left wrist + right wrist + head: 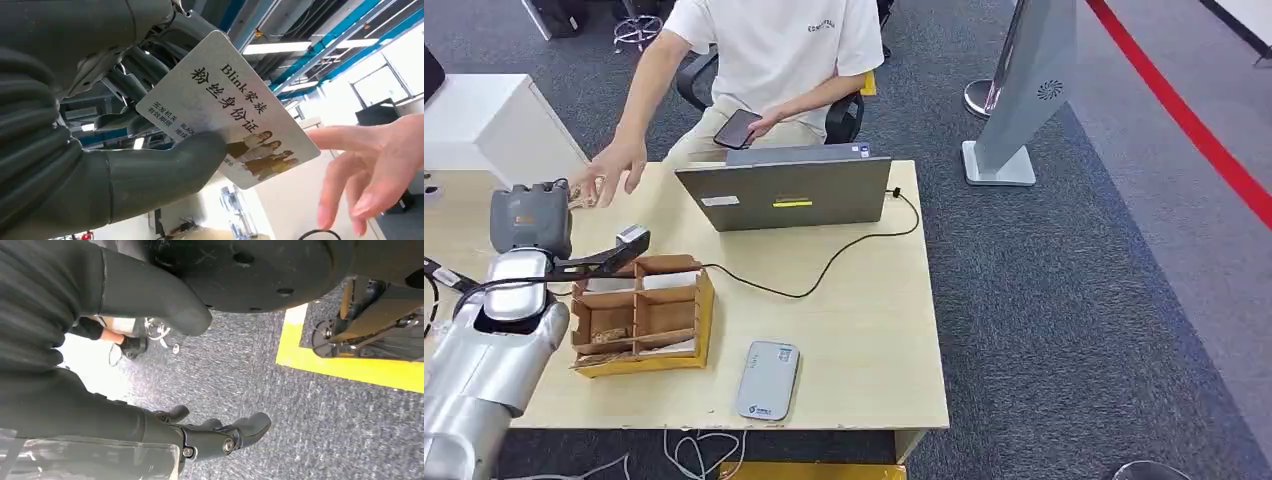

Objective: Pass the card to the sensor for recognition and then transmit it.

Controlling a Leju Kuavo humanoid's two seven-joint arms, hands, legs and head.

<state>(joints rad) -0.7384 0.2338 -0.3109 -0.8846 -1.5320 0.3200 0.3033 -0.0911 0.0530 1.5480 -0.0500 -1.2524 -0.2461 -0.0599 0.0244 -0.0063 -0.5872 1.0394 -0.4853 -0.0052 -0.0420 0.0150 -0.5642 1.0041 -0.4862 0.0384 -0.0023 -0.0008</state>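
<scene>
From the head view, the left hand [629, 240] holds a card over the far left part of the pale wooden bench [864, 330], well away from the flat grey card reader [766, 380] at the near edge, while a person's hand [609, 172] reaches toward it, so the handover looks under way. At the left wrist, thumb and fingers [125, 100] pinch the white printed plastic card [227, 105], the person's fingertips just beside it, not yet touching. At the right wrist, the right hand [220, 432] hangs over grey carpet, its fingers loosely apart, holding nothing.

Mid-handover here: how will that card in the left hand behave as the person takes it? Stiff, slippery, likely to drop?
The card looks flat and unbent though the left hand pinches only one end, so it is probably stiff. Its printed face looks glossy, so it may slide out easily once the person's hand pulls. It looks thin, likely light; if released early it could drop.
</scene>
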